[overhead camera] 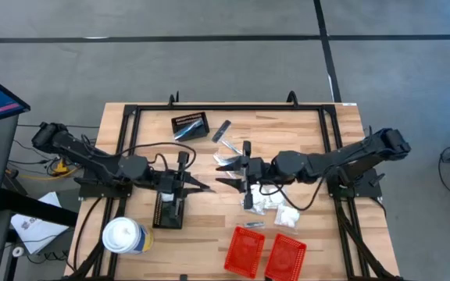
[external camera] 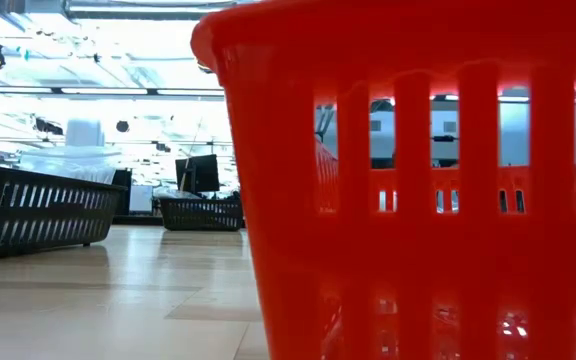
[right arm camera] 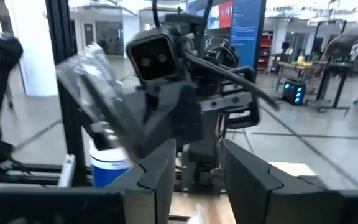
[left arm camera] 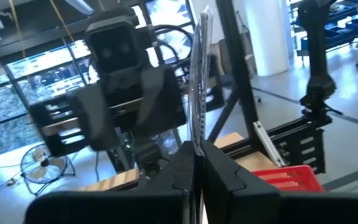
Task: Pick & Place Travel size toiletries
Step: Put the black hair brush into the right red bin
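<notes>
Left end effector (left arm camera: 194, 163) pinched shut on thin clear-wrapped sachet (left arm camera: 199, 81), held edge-up above mid worktop (overhead camera: 303, 133), beside black basket (overhead camera: 168, 211). Right end effector (overhead camera: 237, 173) faces it, fingers partly apart, apparently empty, over loose pile. Pile still on worktop: silvery tubes (overhead camera: 222, 129), dark sticks, white packets (overhead camera: 276, 204). Far black basket (overhead camera: 191, 126) seems to hold some items; red baskets (overhead camera: 244, 252) look empty. White lidded cup (overhead camera: 123, 236) sits at corner. Judgement: early stage, most items left.
</notes>
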You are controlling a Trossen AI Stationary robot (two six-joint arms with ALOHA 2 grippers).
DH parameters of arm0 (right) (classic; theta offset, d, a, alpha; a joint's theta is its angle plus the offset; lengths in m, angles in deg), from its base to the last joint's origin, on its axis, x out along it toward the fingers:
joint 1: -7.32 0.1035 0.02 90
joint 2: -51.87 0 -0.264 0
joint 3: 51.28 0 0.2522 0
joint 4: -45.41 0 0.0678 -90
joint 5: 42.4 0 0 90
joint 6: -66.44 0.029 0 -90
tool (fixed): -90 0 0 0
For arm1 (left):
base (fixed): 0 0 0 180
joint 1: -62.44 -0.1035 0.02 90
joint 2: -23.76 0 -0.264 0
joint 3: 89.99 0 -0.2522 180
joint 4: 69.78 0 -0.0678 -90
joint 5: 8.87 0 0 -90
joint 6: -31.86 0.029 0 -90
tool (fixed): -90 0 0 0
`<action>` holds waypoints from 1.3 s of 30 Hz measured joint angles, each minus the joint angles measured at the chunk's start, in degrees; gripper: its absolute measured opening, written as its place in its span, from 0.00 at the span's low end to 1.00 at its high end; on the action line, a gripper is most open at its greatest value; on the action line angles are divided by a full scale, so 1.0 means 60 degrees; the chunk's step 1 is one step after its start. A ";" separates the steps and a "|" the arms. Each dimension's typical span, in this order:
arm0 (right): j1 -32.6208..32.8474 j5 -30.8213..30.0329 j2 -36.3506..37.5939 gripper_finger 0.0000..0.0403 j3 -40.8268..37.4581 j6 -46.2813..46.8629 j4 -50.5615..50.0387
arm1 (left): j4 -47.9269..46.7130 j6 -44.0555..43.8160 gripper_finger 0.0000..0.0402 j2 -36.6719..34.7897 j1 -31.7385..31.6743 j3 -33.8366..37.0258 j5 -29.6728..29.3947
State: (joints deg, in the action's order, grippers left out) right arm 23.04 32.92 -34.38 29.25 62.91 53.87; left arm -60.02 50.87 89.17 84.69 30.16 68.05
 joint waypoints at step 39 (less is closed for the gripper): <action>0.0368 -0.0028 -0.1314 0.47 0.0885 -0.1728 0.1328 | 0.0489 0.0796 0.01 -0.0896 -0.0038 0.0899 -0.0657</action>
State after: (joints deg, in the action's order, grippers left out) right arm 25.25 32.75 -42.26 34.56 52.54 61.84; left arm -57.09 55.64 83.79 84.46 35.55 64.11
